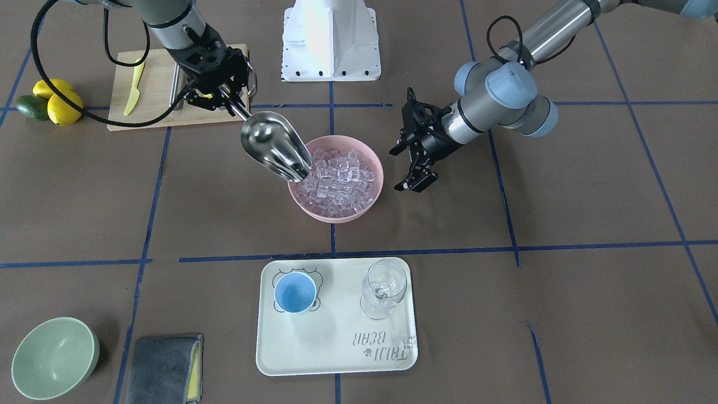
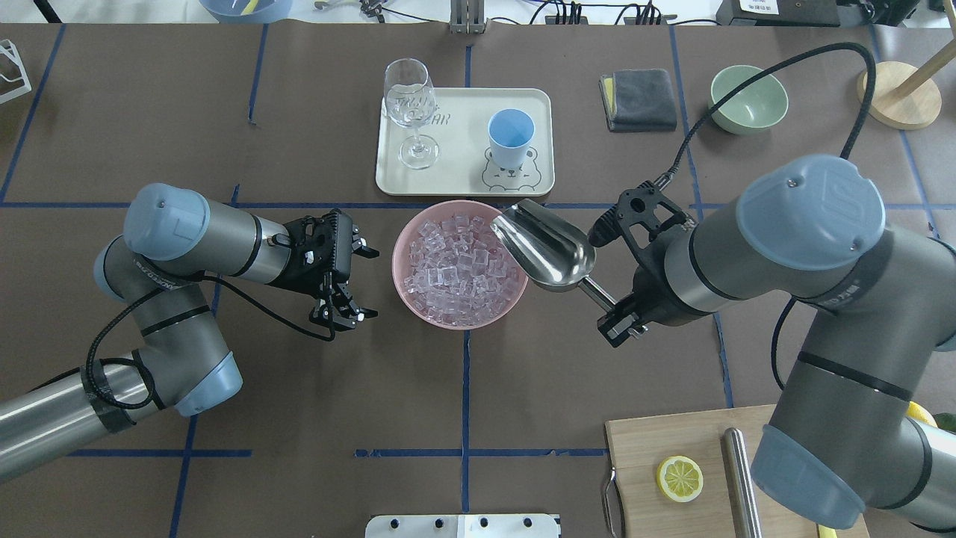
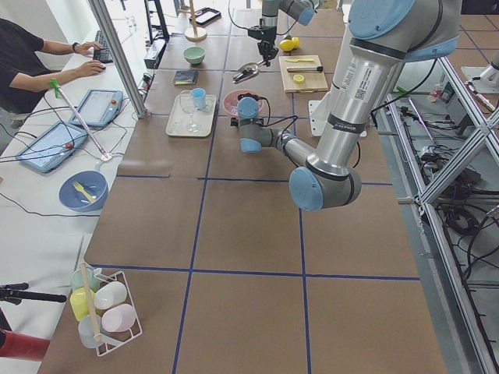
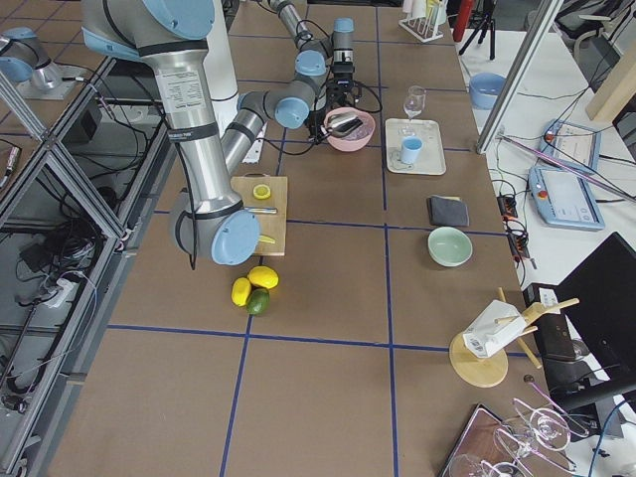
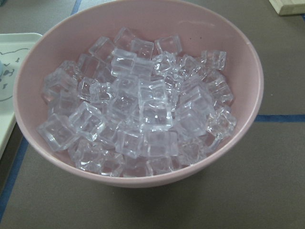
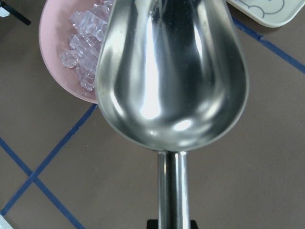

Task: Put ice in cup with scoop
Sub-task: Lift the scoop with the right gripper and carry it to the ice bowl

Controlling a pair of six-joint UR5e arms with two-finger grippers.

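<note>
My right gripper is shut on the short handle of the shiny steel scoop. The trough is empty and tilts down, its lip over the rim of the pink bowl that holds the heap of clear ice. My left gripper stands open beside the bowl's other side, holding nothing. The light-blue cup stands empty on the pale tray beyond the bowl.
A clear wine glass shares the tray. A green bowl and a grey cloth lie far right. A cutting board with a lemon slice and steel rod sits near my right arm's base.
</note>
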